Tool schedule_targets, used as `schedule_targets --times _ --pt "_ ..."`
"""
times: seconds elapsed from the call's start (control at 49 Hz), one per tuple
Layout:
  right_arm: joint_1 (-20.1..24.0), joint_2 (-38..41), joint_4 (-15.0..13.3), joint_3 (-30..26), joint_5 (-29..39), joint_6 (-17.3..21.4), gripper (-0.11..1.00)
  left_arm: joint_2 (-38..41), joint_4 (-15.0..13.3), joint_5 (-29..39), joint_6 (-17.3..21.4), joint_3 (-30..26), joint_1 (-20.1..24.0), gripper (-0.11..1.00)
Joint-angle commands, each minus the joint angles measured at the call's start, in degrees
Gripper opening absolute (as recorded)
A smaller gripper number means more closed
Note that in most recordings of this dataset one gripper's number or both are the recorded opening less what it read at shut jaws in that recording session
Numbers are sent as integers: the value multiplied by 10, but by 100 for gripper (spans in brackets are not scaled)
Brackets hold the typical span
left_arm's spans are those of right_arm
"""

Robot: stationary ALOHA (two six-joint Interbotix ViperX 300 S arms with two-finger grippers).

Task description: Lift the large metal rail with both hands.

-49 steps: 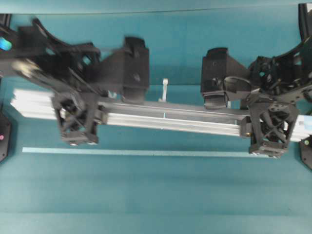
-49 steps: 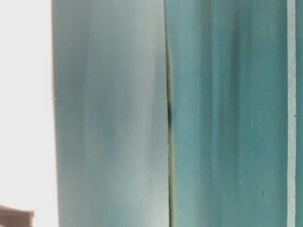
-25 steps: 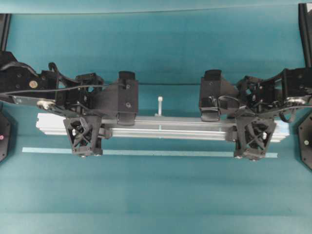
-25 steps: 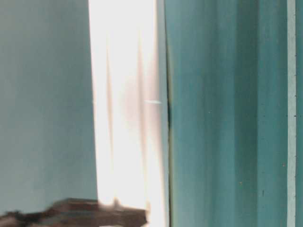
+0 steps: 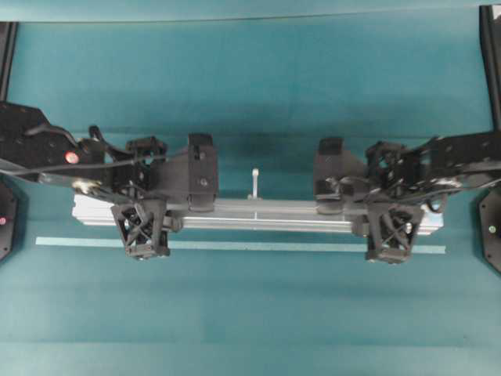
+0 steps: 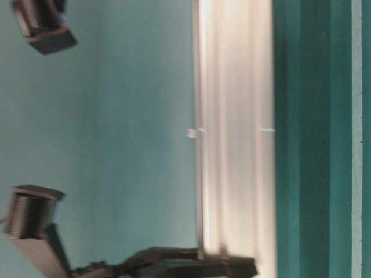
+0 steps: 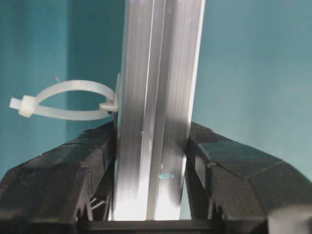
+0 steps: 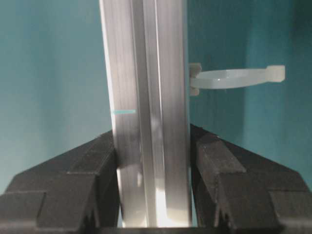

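The large metal rail (image 5: 266,214) is a long silver grooved bar lying level across the overhead view, just behind the pale tape line. My left gripper (image 5: 145,213) is shut on it near its left end, and my right gripper (image 5: 387,216) is shut on it near its right end. In the left wrist view the rail (image 7: 161,73) runs between the black fingers (image 7: 83,161) of the left gripper (image 7: 152,141), which press both its sides. The right wrist view shows the rail (image 8: 146,58) clamped the same way in the right gripper (image 8: 152,141). White zip ties (image 5: 254,182) (image 7: 63,100) (image 8: 234,78) stick out of one side. At table level the rail (image 6: 235,133) hangs low over the teal surface.
A thin pale tape strip (image 5: 235,246) (image 6: 356,139) lies on the teal table just in front of the rail. Black arm bases stand at the left edge (image 5: 4,215) and right edge (image 5: 491,231) of the table.
Both grippers have come down with the rail still clamped. It was high and tilted, and now it is level and much lower, close to the table.
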Motion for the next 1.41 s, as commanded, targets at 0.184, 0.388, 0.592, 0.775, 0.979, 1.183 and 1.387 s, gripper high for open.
schedule_targets --times 0.184,0.388,0.592,0.775,0.979,1.183,1.387 --pt "3 30 1 9 -40 -4 40 4 3 -51 -7 31 2 37" --pt "4 37 2 29 -69 -3 40 16 3 -76 -6 66 2 37" --pt "4 47 1 52 -97 -2 40 21 3 -113 -5 81 1 37" --pt "4 57 2 60 -112 -2 40 35 3 -121 -1 81 1 37" --pt "10 76 2 59 -130 -2 40 41 3 -121 -2 80 1 37" --pt "18 85 4 59 -134 -2 40 44 3 -121 -3 81 0 37" --pt "18 86 3 67 -142 -2 40 47 3 -124 -4 79 -1 37"
